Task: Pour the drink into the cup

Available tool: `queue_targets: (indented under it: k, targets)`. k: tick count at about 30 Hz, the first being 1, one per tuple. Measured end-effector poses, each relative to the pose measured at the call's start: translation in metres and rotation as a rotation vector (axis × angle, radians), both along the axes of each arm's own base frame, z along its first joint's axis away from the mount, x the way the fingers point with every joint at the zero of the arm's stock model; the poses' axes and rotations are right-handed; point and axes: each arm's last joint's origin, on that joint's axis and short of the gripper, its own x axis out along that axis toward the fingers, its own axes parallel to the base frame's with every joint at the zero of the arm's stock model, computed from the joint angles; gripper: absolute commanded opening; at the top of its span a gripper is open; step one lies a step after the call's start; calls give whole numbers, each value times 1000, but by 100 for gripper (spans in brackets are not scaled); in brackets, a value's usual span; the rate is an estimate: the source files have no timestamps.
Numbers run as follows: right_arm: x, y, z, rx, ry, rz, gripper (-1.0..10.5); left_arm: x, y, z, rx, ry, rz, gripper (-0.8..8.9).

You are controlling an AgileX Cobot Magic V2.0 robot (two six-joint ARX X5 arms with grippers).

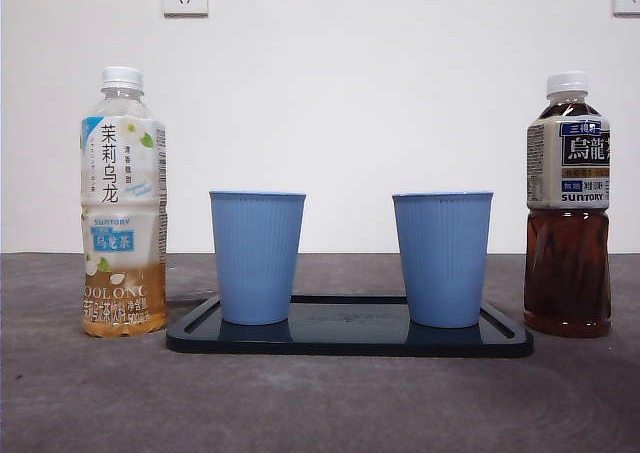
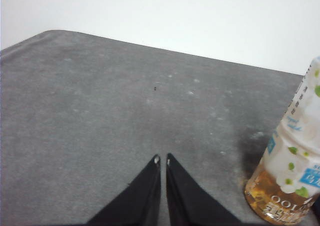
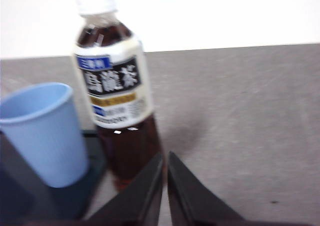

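Right wrist view: dark tea bottle [image 3: 117, 101] just beyond closed jaws.

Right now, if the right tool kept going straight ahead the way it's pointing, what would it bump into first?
Probably the dark tea bottle. It stands just ahead of the right tool, slightly to one side of its closed tips, so depth is hard to judge. It might only graze it, with bare table beyond.

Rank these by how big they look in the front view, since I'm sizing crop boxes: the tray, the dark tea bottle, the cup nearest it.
1. Tray: widest by far, though very low.
2. Dark tea bottle: tallest of the three.
3. Cup nearest it: shorter than the bottle, slightly wider.
Tray against bottle depends on width or height.
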Motion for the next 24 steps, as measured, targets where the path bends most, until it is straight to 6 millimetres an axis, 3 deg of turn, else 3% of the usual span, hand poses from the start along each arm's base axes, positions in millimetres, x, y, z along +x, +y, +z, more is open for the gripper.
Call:
queue_targets:
  k: [3, 6, 12, 24]
  targets:
    - [0, 0, 1, 83, 15, -2, 12, -1, -1, 3, -36, -3, -22, 16]
    - [-3, 0, 14, 147, -3, -1, 12, -4, -1, 19, -78, -46, -27, 16]
    - [-20, 0, 69, 229, -103, 25, 11, -16, -3, 71, -150, -169, -67, 16]
    - [-51, 4, 179, 240, -90, 188, 11, -40, -6, 195, -173, -174, -251, 16]
